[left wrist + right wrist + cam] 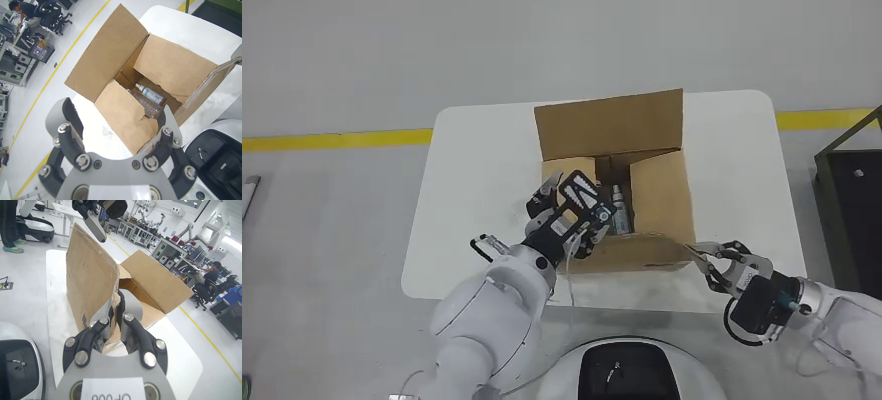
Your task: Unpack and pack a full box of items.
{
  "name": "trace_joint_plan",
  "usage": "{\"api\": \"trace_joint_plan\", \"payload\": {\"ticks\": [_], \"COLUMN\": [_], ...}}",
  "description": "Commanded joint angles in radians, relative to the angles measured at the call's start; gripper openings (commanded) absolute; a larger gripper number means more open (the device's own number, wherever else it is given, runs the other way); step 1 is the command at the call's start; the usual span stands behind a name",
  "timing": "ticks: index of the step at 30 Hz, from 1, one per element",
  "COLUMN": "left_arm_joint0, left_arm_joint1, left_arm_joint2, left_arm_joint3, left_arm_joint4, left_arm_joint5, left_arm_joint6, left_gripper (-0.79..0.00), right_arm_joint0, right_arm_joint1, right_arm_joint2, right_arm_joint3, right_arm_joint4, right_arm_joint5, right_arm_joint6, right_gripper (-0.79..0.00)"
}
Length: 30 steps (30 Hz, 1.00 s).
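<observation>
Cardboard box [610,125] flap [88,279] clamped in right jaws (left jaws apart, near bottles [149,98]).

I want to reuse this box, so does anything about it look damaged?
Yes. The box is worn: one inner flap has a ragged tear in its edge above the bottles, and the flap corner pinched by the right end effector is frayed.

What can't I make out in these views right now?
Floor of the box, left wrist view: side flaps cover all but a spray bottle and a clear bottle; more may lie beneath.
Clear bottle's base, same view: behind the torn flap and a finger of the left hand.
Box inside, right wrist view: blocked by the near flap that the right hand pinches.
</observation>
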<state>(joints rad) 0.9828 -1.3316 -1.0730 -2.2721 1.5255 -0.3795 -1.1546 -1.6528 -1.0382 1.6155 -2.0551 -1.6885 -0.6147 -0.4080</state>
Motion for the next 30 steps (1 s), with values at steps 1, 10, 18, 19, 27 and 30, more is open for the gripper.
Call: {"api": "trace_joint_plan", "payload": {"ticks": [1, 10, 18, 19, 27, 30], "left_arm_joint0": [-0.003, -0.030, -0.047, -0.048, -0.024, -0.009], "left_arm_joint1": [-0.001, -0.005, -0.010, -0.011, -0.009, -0.007], "left_arm_joint2": [-0.001, 0.029, 0.044, 0.045, 0.051, 0.048], "left_arm_joint3": [0.005, 0.062, 0.084, 0.084, 0.062, 0.056], "left_arm_joint4": [-0.004, 0.010, -0.016, -0.020, -0.041, -0.046], "left_arm_joint5": [0.008, -0.002, 0.000, -0.003, -0.021, -0.030], "left_arm_joint6": [0.004, -0.027, -0.054, -0.057, -0.080, -0.079], "left_gripper": [0.000, 0.000, 0.000, 0.000, 0.000, 0.000], "right_arm_joint0": [-0.004, -0.020, -0.033, -0.035, -0.062, -0.078], "right_arm_joint1": [0.002, 0.007, 0.010, 0.010, 0.008, 0.006], "right_arm_joint2": [0.000, -0.002, 0.013, 0.018, 0.115, 0.168], "right_arm_joint3": [0.000, -0.002, 0.003, 0.002, -0.022, -0.044], "right_arm_joint4": [-0.019, -0.085, -0.070, -0.055, 0.179, 0.280], "right_arm_joint5": [0.001, 0.026, 0.039, 0.042, 0.027, 0.040], "right_arm_joint6": [-0.008, -0.061, -0.094, -0.097, -0.087, -0.109], "right_gripper": [-0.785, -0.785, -0.040, -0.015, 0.000, -0.489]}}
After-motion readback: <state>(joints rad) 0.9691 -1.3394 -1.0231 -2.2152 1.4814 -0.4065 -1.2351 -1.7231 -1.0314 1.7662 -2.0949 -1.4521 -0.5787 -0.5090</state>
